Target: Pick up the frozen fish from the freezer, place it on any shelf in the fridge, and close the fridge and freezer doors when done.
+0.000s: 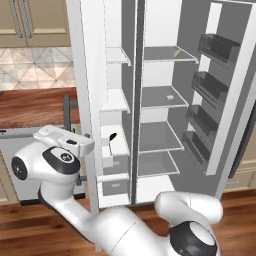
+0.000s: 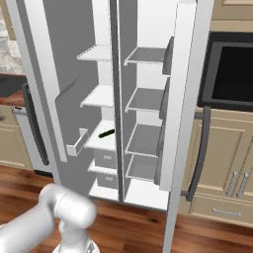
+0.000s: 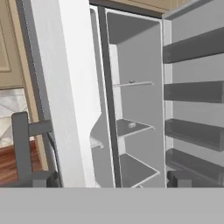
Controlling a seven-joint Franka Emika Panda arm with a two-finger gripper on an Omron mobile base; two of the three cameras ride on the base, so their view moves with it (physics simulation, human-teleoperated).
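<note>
The frozen fish (image 1: 112, 136), small and dark, lies on a middle white shelf of the freezer (image 1: 116, 100), and also appears as the fish (image 2: 105, 133). The freezer door (image 1: 84, 95) stands open, seen edge-on, with its dark bar handle (image 3: 22, 144) on the outer side. The fridge (image 1: 160, 95) is open too, and its door (image 1: 220, 90) carries dark inner bins. My gripper (image 3: 110, 178) is open and level with the fish's shelf. It sits at the free edge of the freezer door (image 3: 65, 87), which hides the fish in the hand view. My hand (image 1: 75, 142) touches nothing.
A grey dishwasher (image 1: 25, 150) and a wooden counter (image 1: 35, 105) lie left of the refrigerator. A black wall oven (image 2: 232, 69) and beige cabinets (image 2: 227, 183) stand on the right. Small items (image 1: 176, 51) sit on the upper fridge shelves.
</note>
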